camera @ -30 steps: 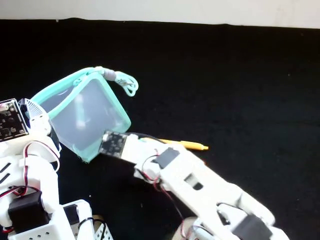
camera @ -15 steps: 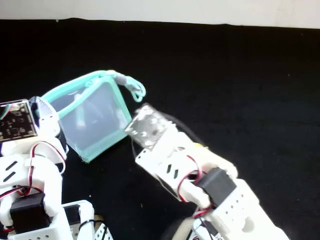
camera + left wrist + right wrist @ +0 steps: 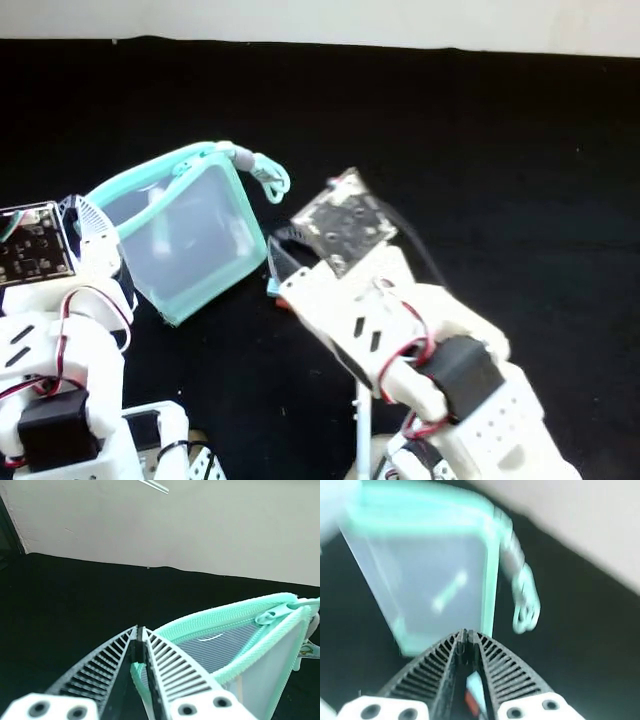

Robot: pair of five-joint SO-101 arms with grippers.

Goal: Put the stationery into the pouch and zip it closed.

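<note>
- Black tabletop (image 3: 480, 130) spread beneath everything, ending at a pale wall (image 3: 400, 20) along the far side.
- White right arm (image 3: 420, 340) stretched over the near middle, wrist circuit board facing up, just beside the pouch.
- White left arm (image 3: 50, 340) standing at the near left edge.
- Translucent pouch with mint-green zip edging (image 3: 190, 235) held upright and tilted between the two arms, mouth gaping wide and zip undone; seen edge-on in the left wrist view (image 3: 240, 640) and broadside in the right wrist view (image 3: 435, 580).
- Left gripper (image 3: 139, 635) at the left end of the pouch's mouth, jaws clenched on the mint-green rim.
- Right gripper (image 3: 464, 635) close to the pouch's lower right edge (image 3: 278, 262), jaws pressed together tip to tip; contact with the pouch impossible to tell.
- Mint-green looped strap (image 3: 268, 178) hanging from the zip end at the pouch's far right corner, blurred in the right wrist view (image 3: 525, 605).
- Mint-green zip slider (image 3: 272, 615) sitting at that same end of the open zip.
- Small pale-blue and red thing (image 3: 472, 695) glimpsed in the gap between the right fingers; gripped or merely lying below, impossible to tell.
</note>
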